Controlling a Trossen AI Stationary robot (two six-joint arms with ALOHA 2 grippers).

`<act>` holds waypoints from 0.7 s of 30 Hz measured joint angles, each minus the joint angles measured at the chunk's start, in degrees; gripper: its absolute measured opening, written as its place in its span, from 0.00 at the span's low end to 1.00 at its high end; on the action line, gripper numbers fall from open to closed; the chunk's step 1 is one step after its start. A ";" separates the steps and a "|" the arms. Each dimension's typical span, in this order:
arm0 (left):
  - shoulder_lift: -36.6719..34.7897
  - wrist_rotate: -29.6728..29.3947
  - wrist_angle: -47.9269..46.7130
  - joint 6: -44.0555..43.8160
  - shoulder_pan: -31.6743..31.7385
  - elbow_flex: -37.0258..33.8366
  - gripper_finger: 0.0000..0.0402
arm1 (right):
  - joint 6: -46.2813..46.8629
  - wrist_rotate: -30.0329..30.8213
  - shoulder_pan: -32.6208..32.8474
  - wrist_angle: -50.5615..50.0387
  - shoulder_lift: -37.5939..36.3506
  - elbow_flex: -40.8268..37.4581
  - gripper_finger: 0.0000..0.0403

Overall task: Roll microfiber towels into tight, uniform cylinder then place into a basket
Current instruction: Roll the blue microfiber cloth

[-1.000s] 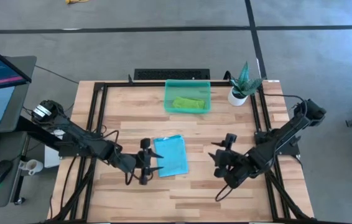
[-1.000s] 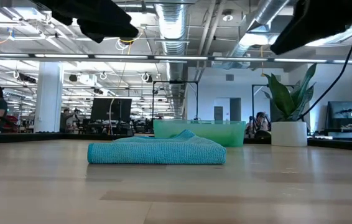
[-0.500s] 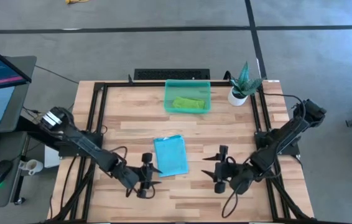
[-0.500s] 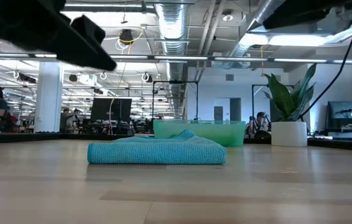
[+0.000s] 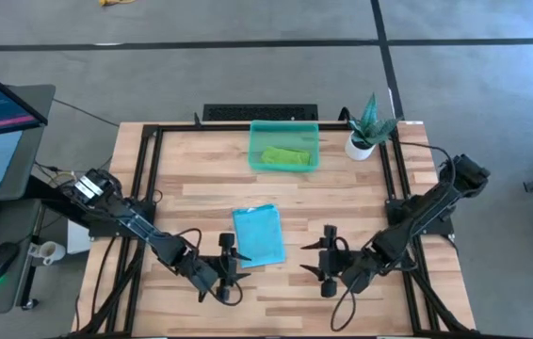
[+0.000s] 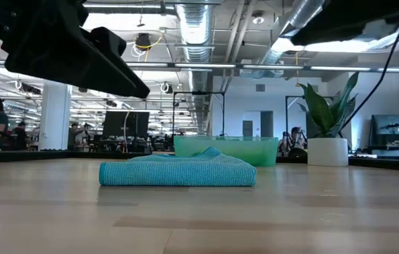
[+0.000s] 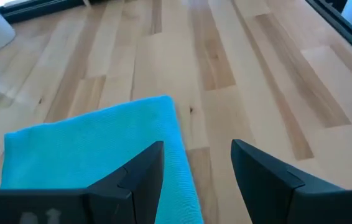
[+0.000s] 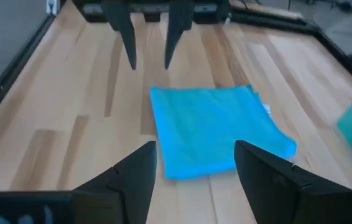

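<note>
High view, blue towel [image 5: 258, 235] mid-table (folded flat), open grippers [image 5: 229, 268] [image 5: 327, 266] flanking.

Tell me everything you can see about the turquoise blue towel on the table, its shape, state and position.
The turquoise blue towel is a soft, finely textured cloth, folded into a flat rectangle of a few layers, not rolled. It lies on the wooden table, near the middle, apart from the basket. A small white tag shows at one edge. The left gripper and the right gripper, both open, flank its near end; neither touches it.
</note>
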 joint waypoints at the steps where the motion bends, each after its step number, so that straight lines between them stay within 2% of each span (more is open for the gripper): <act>1: 0.00 -0.54 -0.51 -0.28 -0.04 0.00 0.45 | -1.29 0.01 -0.07 2.25 1.20 0.04 0.59; 8: 3.53 -1.51 -1.98 -1.72 0.16 0.07 0.45 | -14.30 -0.37 -2.39 13.85 11.74 1.02 0.59; 11: 5.61 -1.49 -4.42 -1.30 0.19 0.52 0.45 | -14.76 -0.61 -3.50 13.52 15.19 2.89 0.59; 17: 6.45 -1.50 -4.24 -1.24 0.48 1.38 0.45 | -14.83 -6.74 -6.00 13.20 20.33 6.71 0.59; 21: 6.47 -1.34 -5.33 -1.25 1.05 1.38 0.45 | -14.55 -7.50 -7.45 12.97 22.96 7.32 0.59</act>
